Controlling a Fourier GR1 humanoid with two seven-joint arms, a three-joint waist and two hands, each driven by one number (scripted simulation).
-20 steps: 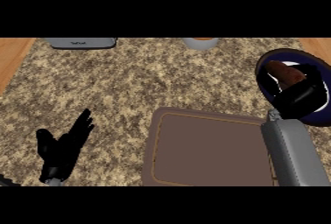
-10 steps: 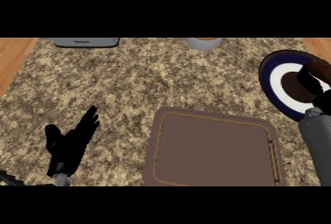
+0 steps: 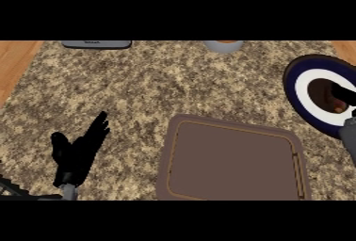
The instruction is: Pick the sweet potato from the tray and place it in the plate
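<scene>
Our right hand curls round the brown sweet potato over the dark-blue-rimmed round plate, right of the brown square tray; our left hand rests spread, near left.

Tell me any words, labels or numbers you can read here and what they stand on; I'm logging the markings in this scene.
Grey object at the counter's far edge: a pale mark on its front, too blurred to read.
Tray: no text.
Plate: no text.
Grey cup-like object at the far edge: no text.
Nothing else carries a readable word, number or sign.
</scene>
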